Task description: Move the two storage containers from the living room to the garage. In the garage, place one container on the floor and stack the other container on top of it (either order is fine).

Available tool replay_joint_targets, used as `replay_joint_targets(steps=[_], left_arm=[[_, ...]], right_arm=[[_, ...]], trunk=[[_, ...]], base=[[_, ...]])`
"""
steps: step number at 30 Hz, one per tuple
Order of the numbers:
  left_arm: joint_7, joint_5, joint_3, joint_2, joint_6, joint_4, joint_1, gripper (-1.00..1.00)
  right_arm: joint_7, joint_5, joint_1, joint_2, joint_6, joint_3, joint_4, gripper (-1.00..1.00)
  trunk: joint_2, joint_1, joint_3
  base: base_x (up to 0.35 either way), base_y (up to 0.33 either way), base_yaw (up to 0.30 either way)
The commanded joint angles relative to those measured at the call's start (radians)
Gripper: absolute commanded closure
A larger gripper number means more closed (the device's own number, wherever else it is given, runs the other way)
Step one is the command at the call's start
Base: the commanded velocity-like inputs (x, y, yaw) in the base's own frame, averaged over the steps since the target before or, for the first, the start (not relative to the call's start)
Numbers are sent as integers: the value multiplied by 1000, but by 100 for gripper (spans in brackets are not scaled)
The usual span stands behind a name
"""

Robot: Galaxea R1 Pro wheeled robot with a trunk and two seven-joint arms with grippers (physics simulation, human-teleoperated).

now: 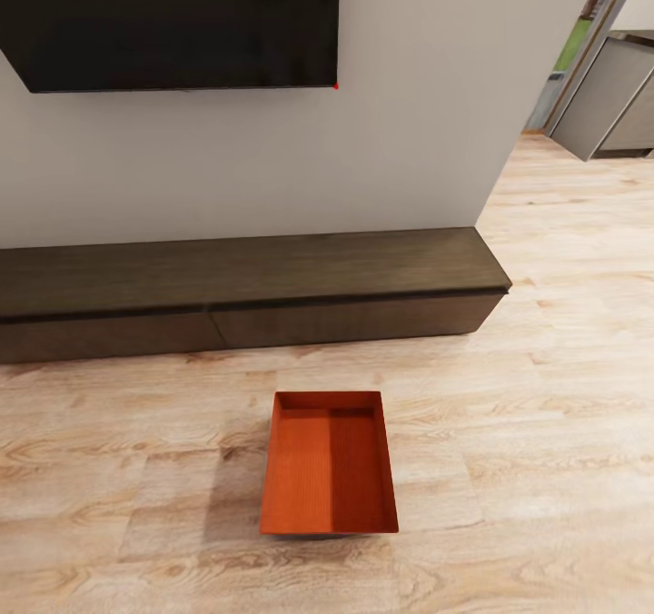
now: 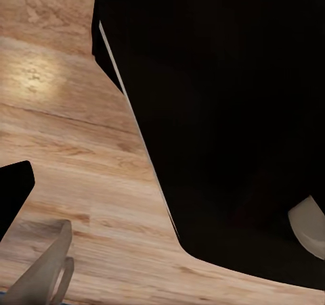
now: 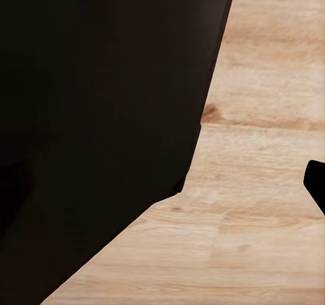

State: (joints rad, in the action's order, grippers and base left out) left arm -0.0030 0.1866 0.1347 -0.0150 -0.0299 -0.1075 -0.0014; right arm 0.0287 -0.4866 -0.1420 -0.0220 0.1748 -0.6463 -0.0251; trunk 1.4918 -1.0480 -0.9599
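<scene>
From the head camera, one orange-red storage container (image 1: 329,462) sits on the light wood plank floor (image 1: 545,396) of the living room. It is open on top and nothing is inside it. Its long sides run away from the robot toward the wall. It stands a little way in front of a long, low, dark brown TV cabinet (image 1: 245,292), not touching it. The cabinet runs along a plain white wall (image 1: 409,123). A big black TV (image 1: 173,19) hangs on that wall, above the cabinet. A tiny red light (image 1: 336,86) glows at the TV's lower right corner. Far off on the right, past the end of the wall, there is a grey cabinet (image 1: 609,96).

From the left wrist camera, a big black shape (image 2: 230,115), too dark to name, covers much of the picture. Beside it is the wood floor (image 2: 81,156) with a bright spot of light on it. A pale grey part (image 2: 47,271) pokes in at one corner and another pale piece (image 2: 310,227) shows at the edge. A small black bit (image 2: 12,190) sits at the side. I cannot tell if the left gripper is open or closed.

From the right wrist camera, another big black shape (image 3: 95,129) takes up most of the picture, with the wood floor (image 3: 257,203) next to it. A small black bit (image 3: 317,183) shows at the edge. I cannot tell if the right gripper is open or closed.
</scene>
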Motion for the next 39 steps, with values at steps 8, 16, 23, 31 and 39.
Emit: replay_joint_targets(steps=[8, 16, 23, 31, 39], left_arm=[[7, -2, 1, 1, 1, -50, 0, -100], [107, -2, 3, 168, 289, -298, -158, -100], [173, -6, 2, 149, 337, -304, -326, -100], [182, -18, -5, 26, 357, -289, -569, -100], [183, -170, -22, -123, 262, -310, -654, -100]], right_arm=[[15, -10, -1, -8, -2, -7, 2, -100], [178, -21, -204, -47, -107, 3, 124, -100], [301, -28, -370, -33, -119, 76, 162, -100], [332, -34, -570, 17, -124, 101, 164, -100], [324, -28, -592, 98, -99, 100, 165, -100]], trunk=[[0, 0, 0], [0, 0, 0], [0, 0, 0], [0, 0, 0], [0, 0, 0]], base=[[0, 0, 0], [0, 0, 0], [0, 0, 0], [0, 0, 0], [0, 0, 0]])
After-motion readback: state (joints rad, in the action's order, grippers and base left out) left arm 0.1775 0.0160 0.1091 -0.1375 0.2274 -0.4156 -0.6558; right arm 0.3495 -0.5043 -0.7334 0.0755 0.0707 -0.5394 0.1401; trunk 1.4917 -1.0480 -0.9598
